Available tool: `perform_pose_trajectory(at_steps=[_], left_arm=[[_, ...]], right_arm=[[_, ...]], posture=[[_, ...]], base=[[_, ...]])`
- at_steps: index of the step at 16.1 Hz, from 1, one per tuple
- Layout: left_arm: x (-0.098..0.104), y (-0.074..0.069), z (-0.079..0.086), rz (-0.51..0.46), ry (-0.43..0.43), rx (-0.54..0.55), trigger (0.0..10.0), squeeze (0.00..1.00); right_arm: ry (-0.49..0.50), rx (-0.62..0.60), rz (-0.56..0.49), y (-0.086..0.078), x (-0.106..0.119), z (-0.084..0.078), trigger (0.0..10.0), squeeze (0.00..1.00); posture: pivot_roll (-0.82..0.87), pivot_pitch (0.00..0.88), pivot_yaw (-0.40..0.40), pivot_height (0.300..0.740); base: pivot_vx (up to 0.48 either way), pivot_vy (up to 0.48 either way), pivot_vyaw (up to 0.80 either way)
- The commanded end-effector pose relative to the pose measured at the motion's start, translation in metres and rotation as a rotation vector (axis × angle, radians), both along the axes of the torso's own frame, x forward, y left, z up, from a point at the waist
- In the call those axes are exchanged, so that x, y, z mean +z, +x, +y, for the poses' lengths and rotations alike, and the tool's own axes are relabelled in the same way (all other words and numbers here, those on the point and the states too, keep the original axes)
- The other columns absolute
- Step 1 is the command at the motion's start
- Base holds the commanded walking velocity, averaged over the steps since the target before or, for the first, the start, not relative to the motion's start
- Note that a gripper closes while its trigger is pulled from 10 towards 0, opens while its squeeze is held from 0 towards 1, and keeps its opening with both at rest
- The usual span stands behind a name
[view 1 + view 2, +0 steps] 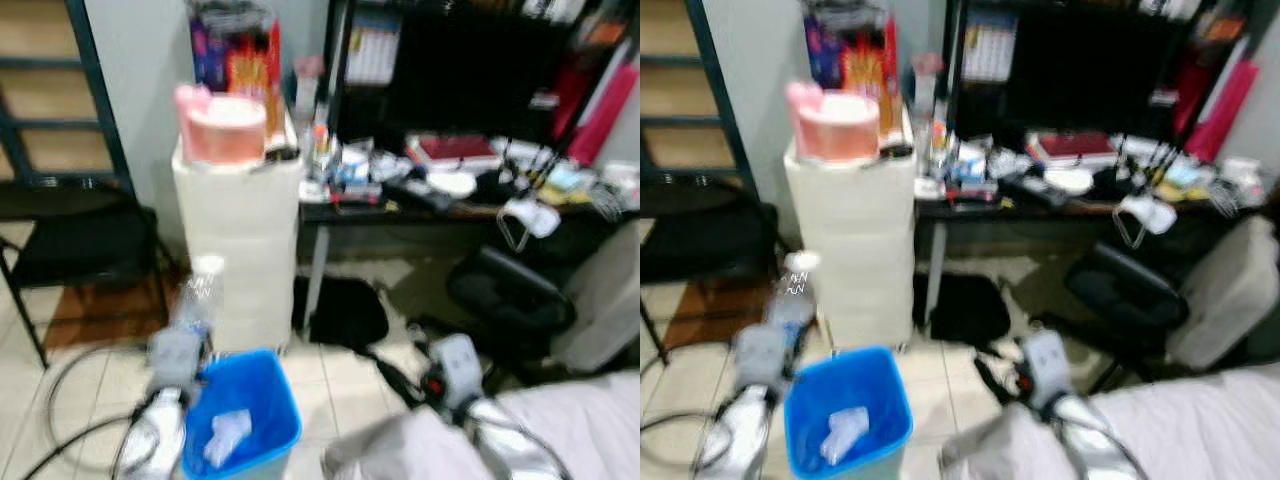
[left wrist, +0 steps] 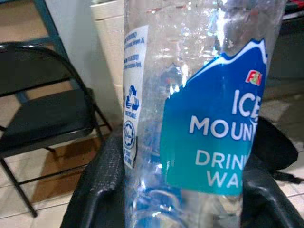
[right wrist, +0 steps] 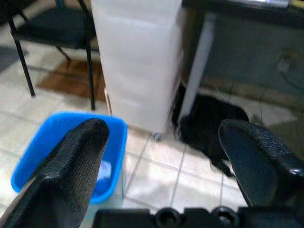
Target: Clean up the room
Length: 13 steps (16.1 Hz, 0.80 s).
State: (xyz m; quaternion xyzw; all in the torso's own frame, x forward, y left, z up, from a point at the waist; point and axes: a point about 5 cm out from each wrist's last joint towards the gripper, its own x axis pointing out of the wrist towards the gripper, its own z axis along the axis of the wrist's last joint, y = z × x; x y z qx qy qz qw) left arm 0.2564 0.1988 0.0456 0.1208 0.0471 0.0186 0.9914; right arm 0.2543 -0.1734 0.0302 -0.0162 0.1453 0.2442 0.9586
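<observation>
My left gripper (image 1: 185, 335) is shut on a clear plastic water bottle (image 1: 197, 297) with a blue label, held upright just left of and above a blue bin (image 1: 242, 420) on the tiled floor. In the left wrist view the bottle (image 2: 199, 109) stands between the two black fingers (image 2: 97, 190). Crumpled white paper (image 1: 226, 433) lies inside the bin. My right gripper (image 3: 164, 156) is open and holds nothing, low on the right, its view looking at the blue bin (image 3: 52, 147).
A white drawer unit (image 1: 243, 240) with a pink container (image 1: 222, 128) on top stands behind the bin. A black folding chair (image 1: 75, 250) is at left. A cluttered dark desk (image 1: 450, 190), a black bag (image 1: 340, 310) and an office chair (image 1: 520, 295) are right. Cables (image 1: 70, 400) hang from my left arm.
</observation>
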Motion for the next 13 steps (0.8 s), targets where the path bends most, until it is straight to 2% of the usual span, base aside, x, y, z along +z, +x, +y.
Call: perform_pose_trajectory(at_steps=[1,5,7,11,13], left_arm=[[0.002,0.004,0.011,-0.013,0.031,0.018,10.0,0.00],[-0.006,0.011,0.019,0.025,0.055,0.039,10.0,0.00],[-0.020,0.017,0.034,0.113,0.103,0.070,10.0,0.00],[-0.031,0.020,0.038,0.212,0.208,0.061,10.0,0.00],[-0.035,0.023,0.040,0.265,0.258,0.060,10.0,0.00]], right_arm=[[0.004,0.048,-0.040,0.005,0.013,0.005,10.0,0.00],[-0.033,0.132,-0.007,-0.002,0.018,-0.004,10.0,0.00],[-0.069,0.181,0.021,-0.016,0.019,-0.007,10.0,0.00],[-0.093,0.193,0.032,-0.044,0.032,-0.021,10.0,0.00],[-0.091,0.202,0.050,-0.057,0.034,-0.020,10.0,0.00]], posture=[[0.02,0.064,-0.125,0.740],[-0.07,0.141,-0.164,0.740],[-0.16,0.213,-0.193,0.740],[-0.27,0.306,-0.211,0.740],[-0.29,0.327,-0.207,0.740]], base=[[0.480,0.000,0.00],[0.480,0.000,0.00],[0.476,0.000,0.00],[0.000,0.000,0.00],[0.000,0.000,0.00]])
